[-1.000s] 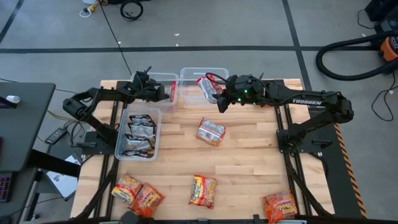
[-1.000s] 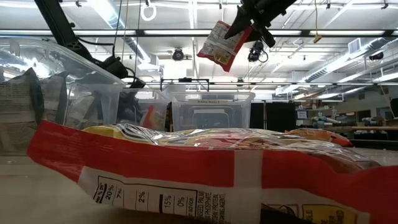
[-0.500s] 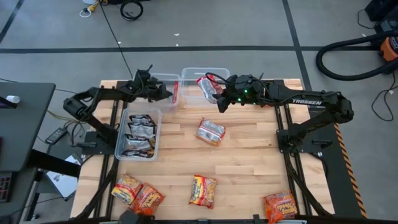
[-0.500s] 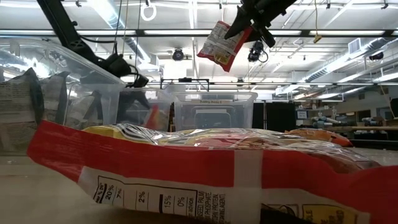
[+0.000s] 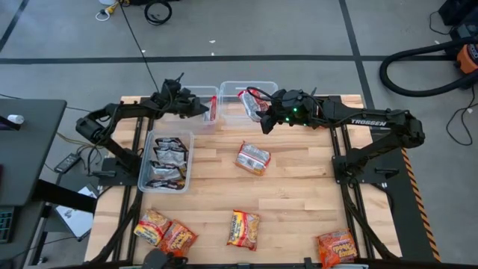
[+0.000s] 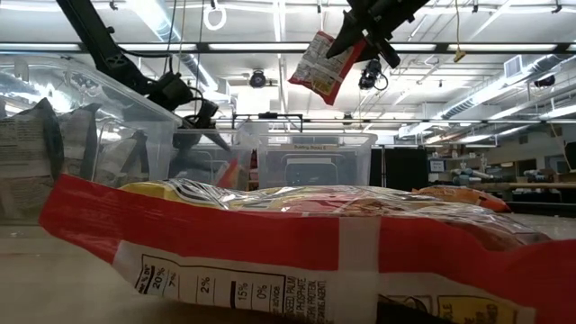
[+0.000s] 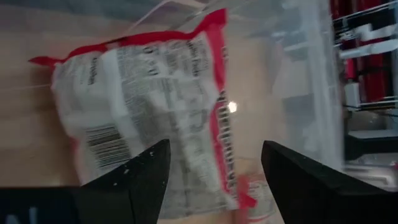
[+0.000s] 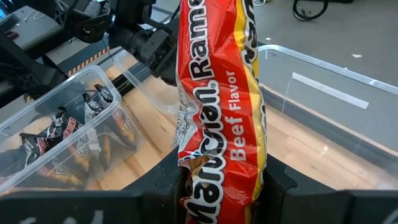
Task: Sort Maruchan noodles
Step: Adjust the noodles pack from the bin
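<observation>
Two robot arms sort ramen packets into clear bins.

Upper centre of the high view: right gripper (image 5: 261, 113) clamps a red-and-yellow packet (image 5: 251, 103) above the bin (image 5: 265, 84). Left gripper (image 5: 203, 109), fingers spread wide, hovers over a red-edged packet (image 7: 143, 118) in the neighbouring bin (image 5: 196, 93).

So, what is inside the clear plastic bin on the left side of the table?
The clear plastic bin holds several silver-black noodle packets. Any packets beneath them are covered.
</observation>
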`<state>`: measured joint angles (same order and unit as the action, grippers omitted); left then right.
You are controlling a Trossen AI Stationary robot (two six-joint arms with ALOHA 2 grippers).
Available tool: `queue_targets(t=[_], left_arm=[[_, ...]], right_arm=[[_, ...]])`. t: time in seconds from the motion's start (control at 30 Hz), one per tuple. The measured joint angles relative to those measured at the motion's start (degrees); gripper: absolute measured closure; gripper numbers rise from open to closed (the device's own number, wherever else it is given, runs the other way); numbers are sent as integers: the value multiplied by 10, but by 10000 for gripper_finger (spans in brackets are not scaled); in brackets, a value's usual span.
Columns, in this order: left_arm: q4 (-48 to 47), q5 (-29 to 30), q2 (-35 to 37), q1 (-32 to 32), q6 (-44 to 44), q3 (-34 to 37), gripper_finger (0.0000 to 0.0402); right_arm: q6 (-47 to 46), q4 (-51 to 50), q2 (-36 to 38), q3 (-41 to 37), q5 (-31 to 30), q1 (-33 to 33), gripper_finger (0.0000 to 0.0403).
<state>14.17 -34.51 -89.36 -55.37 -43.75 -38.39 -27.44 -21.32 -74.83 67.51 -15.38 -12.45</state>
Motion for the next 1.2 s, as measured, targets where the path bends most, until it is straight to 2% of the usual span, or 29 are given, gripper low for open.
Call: queue_targets(t=[0.13, 0.37, 0.67, 0.83, 1.0, 1.2], left_arm=[[-37, 24, 0, 5, 16, 0, 145], [-39, 46, 0, 9, 15, 0, 145], [-91, 147, -4, 0, 33, -1, 145], [-91, 128, -60, 12, -22, -2, 147], [-81, 109, -75, 25, -6, -23, 163], [-77, 28, -78, 27, 5, -69, 178]], right_arm=[[1, 1, 0, 0, 0, 0, 275], [1, 3, 0, 0, 0, 0, 275], [0, 3, 0, 0, 0, 0, 275], [0, 3, 0, 0, 0, 0, 275], [-5, 3, 0, 0, 3, 0, 275], [-9, 3, 0, 0, 5, 0, 275]])
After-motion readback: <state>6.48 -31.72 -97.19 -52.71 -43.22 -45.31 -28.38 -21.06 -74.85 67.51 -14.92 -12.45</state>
